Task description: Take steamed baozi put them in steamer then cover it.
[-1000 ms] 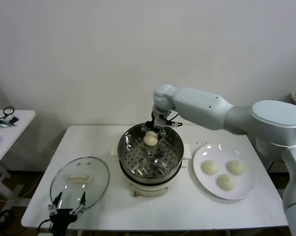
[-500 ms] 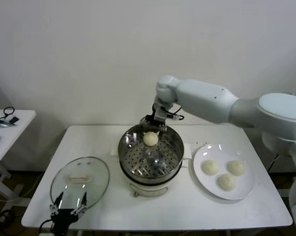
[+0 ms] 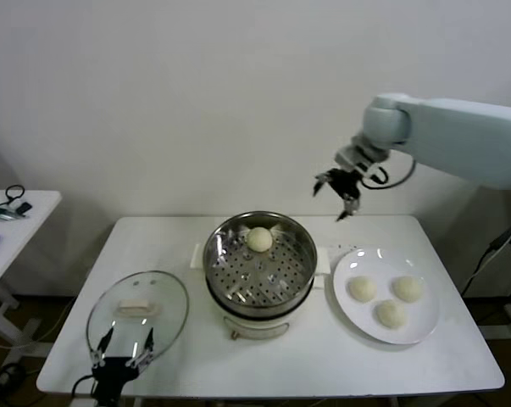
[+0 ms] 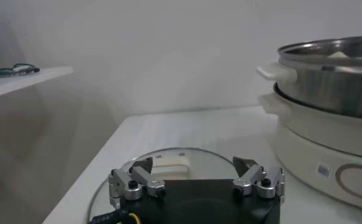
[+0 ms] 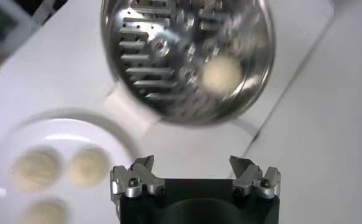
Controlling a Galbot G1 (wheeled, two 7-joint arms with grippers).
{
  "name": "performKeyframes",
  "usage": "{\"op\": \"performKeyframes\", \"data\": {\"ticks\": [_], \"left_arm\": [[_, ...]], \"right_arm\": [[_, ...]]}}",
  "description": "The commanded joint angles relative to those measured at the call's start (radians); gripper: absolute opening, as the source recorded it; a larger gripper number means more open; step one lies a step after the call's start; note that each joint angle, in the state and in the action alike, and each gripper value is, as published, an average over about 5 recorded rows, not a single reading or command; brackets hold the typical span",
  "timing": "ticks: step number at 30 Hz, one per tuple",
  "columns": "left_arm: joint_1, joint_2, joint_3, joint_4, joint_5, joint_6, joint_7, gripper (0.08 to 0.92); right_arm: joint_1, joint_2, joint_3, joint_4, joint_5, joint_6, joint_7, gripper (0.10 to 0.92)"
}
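three steamed baozi [image 3: 362, 288] are lying on the white plate [image 3: 424, 326] just beside the steamer [image 3: 259, 259], and a fourth [image 3: 259, 239] is sitting inside it at the far rim, while the cover [image 3: 138, 312] is resting flat on the table [image 3: 323, 365]. the right gripper [image 3: 338, 188] is hanging empty with jaws spread above the gap between steamer and plate, and the left gripper [image 3: 119, 356] is waiting open at the near edge of the cover. the buns are looking soft, light and easily dented, so a gentle pinch across the widest part seems best; the glass cover is likely heavier and breakable, best taken by its bar handle [image 3: 133, 308].
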Motion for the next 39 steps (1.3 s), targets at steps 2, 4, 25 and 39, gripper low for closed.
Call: {"op": "performKeyframes", "data": {"ticks": [2, 4, 25, 39], "left_arm": [[0.001, -0.003, -0.004, -0.006, -0.002, -0.001, 0.000, 0.823], [0.004, -0.002, -0.007, -0.004, -0.001, -0.005, -0.002, 0.823], [0.016, -0.020, -0.003, 0.006, 0.019, -0.019, -0.005, 0.823], [0.014, -0.014, -0.005, 0.011, 0.019, -0.025, -0.006, 0.823]], "right_arm": [[-0.070, -0.202, -0.096, 0.153, 0.081, -0.294, 0.092, 0.823], [-0.151, -0.202, -0.045, 0.136, 0.048, -0.311, 0.112, 0.823], [-0.630, -0.123, 0.335, -0.112, -0.223, -0.323, 0.171, 0.823], [-0.693, -0.095, 0.429, -0.154, -0.242, -0.318, 0.188, 0.823]]}}
